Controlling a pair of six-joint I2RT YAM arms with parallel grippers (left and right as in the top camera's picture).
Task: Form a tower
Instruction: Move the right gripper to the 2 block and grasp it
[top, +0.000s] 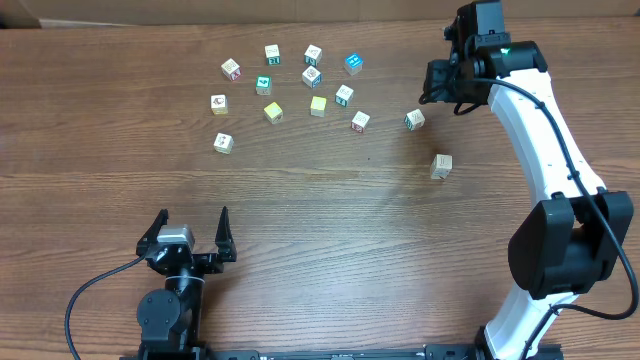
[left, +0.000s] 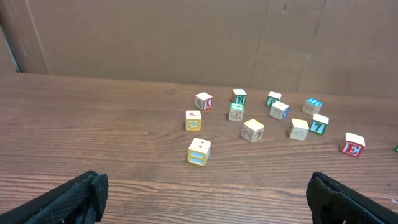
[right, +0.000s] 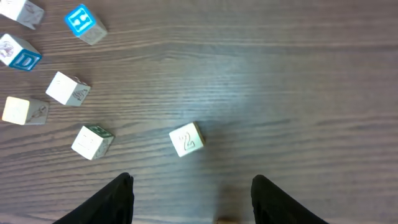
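The tower (top: 441, 166) is a small pale wooden column standing alone on the brown wood-grain surface (top: 300, 230), to the right of the middle. From overhead it looks taller than the loose cubes, with its side drawn out below a pale top face. The mark on that face is too small to read, and I cannot tell how many cubes it holds. In the right wrist view only a tan sliver of the tower (right: 227, 221) shows at the bottom edge.

The white right arm (top: 530, 130) rises from the near right corner and reaches to the far side. Its black wrist is bent leftward over the far right part of the surface. The right jaws are released: the two black fingers (right: 118, 199) stand apart with bare wood between them and grasp nothing.

In the overhead view the tower lies nearer the front edge than the right jaws and touches no part of them. In the wrist view its sliver sits between the two fingers, clear of both.

A pale wooden cube with an outlined "2" (right: 186, 139) lies on the surface beyond the fingertips. A scatter of loose picture cubes (top: 318, 105) lies farther left.

The black left arm (top: 168, 305) sits at the near left edge. The left jaws are spread wide and empty, well apart from the tower.
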